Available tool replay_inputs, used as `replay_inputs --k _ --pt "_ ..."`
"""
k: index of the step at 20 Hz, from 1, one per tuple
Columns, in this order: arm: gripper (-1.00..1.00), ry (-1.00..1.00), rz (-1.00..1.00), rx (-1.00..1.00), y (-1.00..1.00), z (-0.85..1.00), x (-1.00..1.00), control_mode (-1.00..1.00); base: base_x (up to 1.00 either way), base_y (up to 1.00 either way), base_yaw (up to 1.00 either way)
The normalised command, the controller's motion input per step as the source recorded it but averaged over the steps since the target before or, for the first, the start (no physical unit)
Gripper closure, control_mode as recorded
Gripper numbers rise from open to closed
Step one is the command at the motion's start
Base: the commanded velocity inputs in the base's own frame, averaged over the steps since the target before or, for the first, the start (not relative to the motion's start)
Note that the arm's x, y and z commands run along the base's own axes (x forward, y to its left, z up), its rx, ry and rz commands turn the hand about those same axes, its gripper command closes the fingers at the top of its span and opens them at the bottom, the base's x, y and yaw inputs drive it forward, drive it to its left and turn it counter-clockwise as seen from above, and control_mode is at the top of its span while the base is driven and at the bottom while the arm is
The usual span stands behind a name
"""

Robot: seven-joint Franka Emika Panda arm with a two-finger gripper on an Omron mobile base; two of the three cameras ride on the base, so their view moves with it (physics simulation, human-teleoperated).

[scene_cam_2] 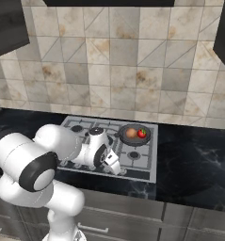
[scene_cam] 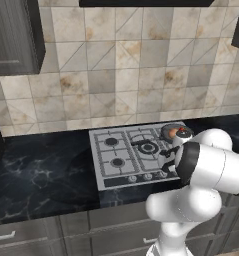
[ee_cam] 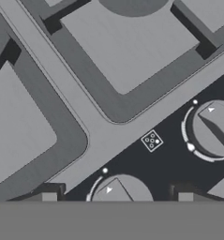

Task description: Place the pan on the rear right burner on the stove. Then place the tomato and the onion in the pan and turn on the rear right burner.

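Hovering low over the knob row, the gripper had its two fingertips spread wide either side of one knob, clamping nothing. A second knob sat at the hand view's right edge. Farther back on the stove, the pan held the onion and tomato side by side, centre right of the right base view.

A black marble counter runs below a beige tiled wall (some tiles stained). Dark cabinets hang above.
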Motion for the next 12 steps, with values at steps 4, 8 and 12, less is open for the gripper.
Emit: replay_inputs --k 4,8,12 --pt "1.0 -0.03 0.0 0.0 0.0 -0.78 -0.54 -1.0 0.0 0.0 0.0" --pt "1.0 -0.05 0.0 0.0 0.01 -0.99 -0.54 -1.0 0.0 0.0 0.0" --pt "1.0 -0.03 -0.01 0.0 0.04 -0.98 -0.45 -1.0 0.0 0.0 0.0"
